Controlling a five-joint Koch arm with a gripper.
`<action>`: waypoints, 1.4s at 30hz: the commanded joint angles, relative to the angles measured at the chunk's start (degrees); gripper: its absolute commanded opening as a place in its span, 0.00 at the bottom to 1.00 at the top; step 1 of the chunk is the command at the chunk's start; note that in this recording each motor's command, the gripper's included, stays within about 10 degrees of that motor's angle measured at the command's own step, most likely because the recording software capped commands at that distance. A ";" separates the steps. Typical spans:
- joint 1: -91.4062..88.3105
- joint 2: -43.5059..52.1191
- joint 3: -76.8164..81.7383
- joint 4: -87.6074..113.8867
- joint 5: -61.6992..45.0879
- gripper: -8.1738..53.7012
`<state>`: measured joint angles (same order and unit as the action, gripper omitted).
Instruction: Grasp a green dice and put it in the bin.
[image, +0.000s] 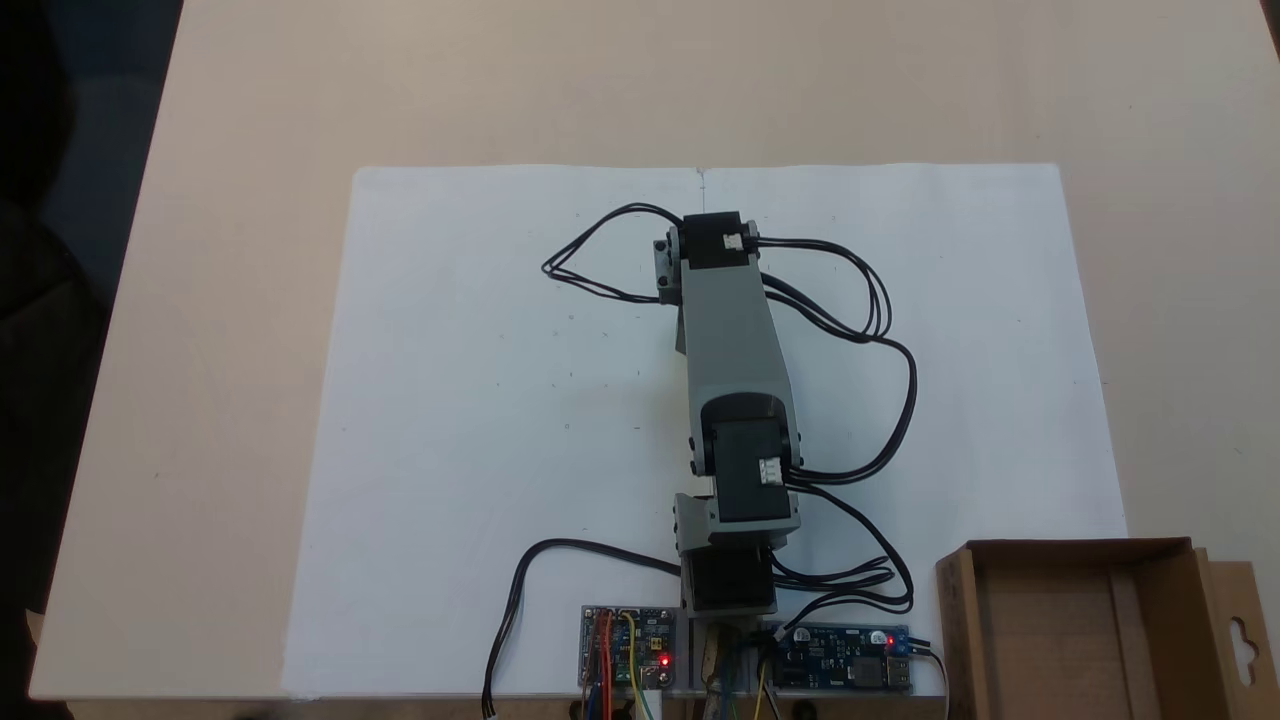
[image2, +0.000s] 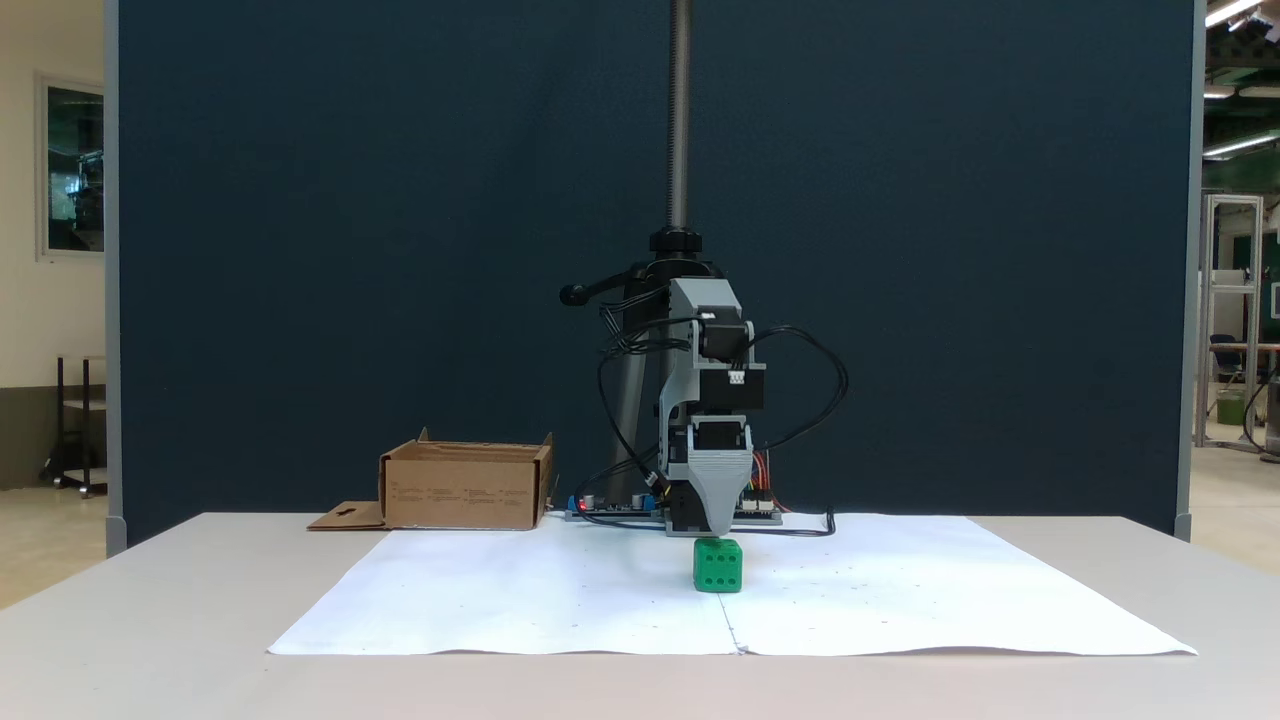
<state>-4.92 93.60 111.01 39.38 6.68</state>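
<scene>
Gripper (image2: 718, 530), jaw state unclear, hangs at twelve o'clock over the green dice (image2: 718, 566); next: descend, clamp, carry to the bin (image2: 465, 487).

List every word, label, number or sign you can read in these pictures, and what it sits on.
No text can be read.
Bin: rows of small dark print on its front wall, too small to read.
Green dice: dark pips, no writing; the facing side seems to show six.
Circuit boards: markings too blurred to read.
</scene>
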 joint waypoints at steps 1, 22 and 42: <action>-0.26 0.00 -3.25 0.97 3.87 0.78; 0.44 -7.38 -4.31 0.00 3.16 0.78; 0.53 -12.66 -4.31 -5.27 -3.52 0.78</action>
<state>-4.39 80.24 109.07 36.47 6.33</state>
